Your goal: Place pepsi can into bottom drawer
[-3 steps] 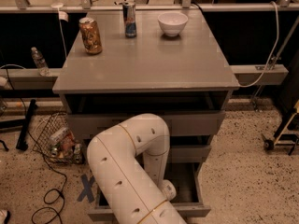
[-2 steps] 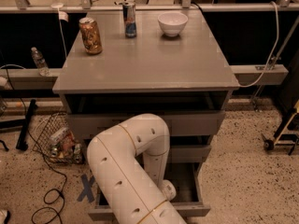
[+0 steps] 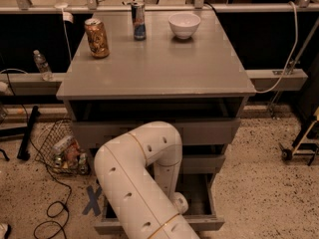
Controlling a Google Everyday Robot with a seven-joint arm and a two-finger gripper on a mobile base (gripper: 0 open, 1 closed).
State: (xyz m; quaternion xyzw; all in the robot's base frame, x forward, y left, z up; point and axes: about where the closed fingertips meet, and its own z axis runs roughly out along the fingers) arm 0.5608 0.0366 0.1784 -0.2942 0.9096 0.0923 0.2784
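Pepsi can: not to be seen anywhere. It is not on the table (image 3: pixel 164 68), and it is judged to be low in the drawer space, hidden behind the arm (image 3: pixel 134 178).

- Its bearing from the jaws and the lie of its long axis: cannot tell.
- Bottom drawer (image 3: pixel 204 224): pulled out, front lip nearest the camera, and the part of its floor that shows right of the arm is bare.
- Gripper: at the arm's far end, down inside the open bottom drawer and masked by the white forearm. Only a round wrist joint (image 3: pixel 180 203) shows above the drawer floor.
- Jaws: whether they are open, or have hold of anything, cannot be told.
- The coming move turns on whether the can is already inside the drawer walls. The arm's reach suggests so, but it is not confirmed.
- Upper two drawers: appear pushed in.
- Table top: an orange-gold can (image 3: pixel 96 38) and a slim blue-silver can (image 3: pixel 139 21), both upright, and a white bowl (image 3: pixel 184 25). All are well apart from the arm.
- Floor, to the left: a wire basket (image 3: pixel 62 151).
- Change against the earlier frames: none visible. The arm holds the same bend, the drawer is equally far out, and the table items are unmoved.
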